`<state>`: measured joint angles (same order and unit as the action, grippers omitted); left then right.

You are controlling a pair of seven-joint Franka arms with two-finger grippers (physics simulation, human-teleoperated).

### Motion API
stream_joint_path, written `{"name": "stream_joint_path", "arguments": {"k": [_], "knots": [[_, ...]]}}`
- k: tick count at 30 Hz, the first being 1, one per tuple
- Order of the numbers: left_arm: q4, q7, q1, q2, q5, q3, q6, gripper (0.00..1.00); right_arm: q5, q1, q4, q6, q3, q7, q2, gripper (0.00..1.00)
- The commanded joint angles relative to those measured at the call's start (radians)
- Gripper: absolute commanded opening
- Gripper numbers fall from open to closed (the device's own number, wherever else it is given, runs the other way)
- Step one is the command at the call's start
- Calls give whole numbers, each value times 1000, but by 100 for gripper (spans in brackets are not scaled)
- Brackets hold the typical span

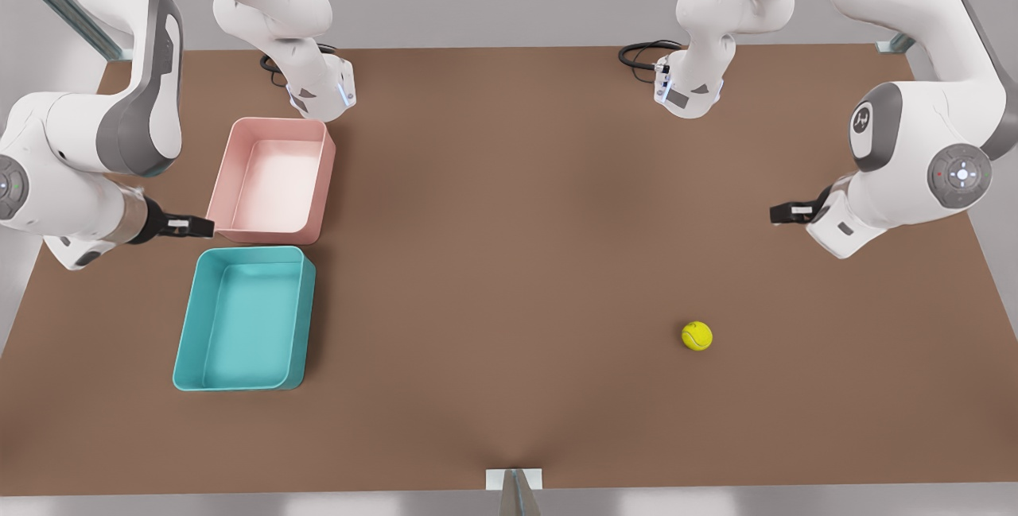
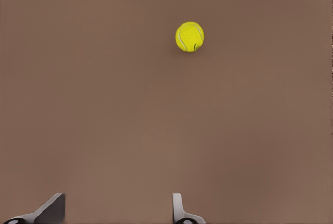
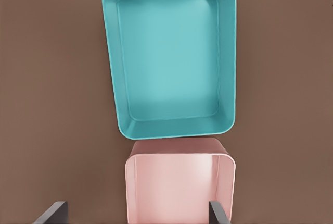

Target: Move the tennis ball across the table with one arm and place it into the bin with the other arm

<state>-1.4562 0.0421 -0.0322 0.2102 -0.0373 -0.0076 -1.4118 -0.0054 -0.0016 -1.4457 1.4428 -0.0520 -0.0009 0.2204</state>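
Tool-wise, I'm hovering my left tool (image 1: 783, 214) open and empty near the tennis ball (image 1: 697, 335); my right tool (image 1: 195, 224) is waiting open beside the bin (image 1: 184, 341). Nothing's moved yet.

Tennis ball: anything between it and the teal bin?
Nothing visible. Bare table lies between the tennis ball and the teal bin. The pink tray sits beside the bin, off that line.

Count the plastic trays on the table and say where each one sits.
2. The pink rectangular plastic tray sits toward the front view's left; the teal rectangular plastic tray lies right beside it, nearer the camera. Neither holds anything.
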Motion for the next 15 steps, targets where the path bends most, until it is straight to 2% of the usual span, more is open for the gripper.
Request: {"name": "stream_joint_path", "arguments": {"k": [1, 3, 4, 5, 6, 7, 9, 11, 13, 15], "knots": [[0, 96, 0, -2, 2, 0, -49, 100, -1, 0, 1, 39, 0, 2, -1, 100], [0, 90, 0, -2, 2, 0, -30, 100, -1, 2, 2, 39, 0, 1, -1, 100], [-1, 87, 0, 1, -3, -2, -36, 89, -2, 0, 2, 38, 0, 9, -1, 100], [-3, 4, 0, 29, -18, -3, -64, 26, -2, -2, 1, 39, 0, 2, 2, 100], [-3, -97, 0, 67, -23, -3, -96, 21, -2, 0, -7, 34, 0, 12, 11, 100], [-1, -313, 0, 115, -24, -3, -153, 21, -2, 3, -10, 34, 1, 9, 10, 100], [-3, -822, 2, 244, -93, -2, -384, 21, -1, 3, -28, 34, 3, 9, 0, 100], [-19, -1025, -5, 293, -207, -12, -579, 24, -1, 5, -36, 36, 3, 9, 2, 100], [-107, -1012, -5, 311, -174, -29, -592, 21, -1, 5, -36, 38, 3, 9, 4, 100], [-121, -1280, 9, 368, -86, -35, -610, 21, -1, 5, -41, 41, 3, 9, 4, 100]]}}
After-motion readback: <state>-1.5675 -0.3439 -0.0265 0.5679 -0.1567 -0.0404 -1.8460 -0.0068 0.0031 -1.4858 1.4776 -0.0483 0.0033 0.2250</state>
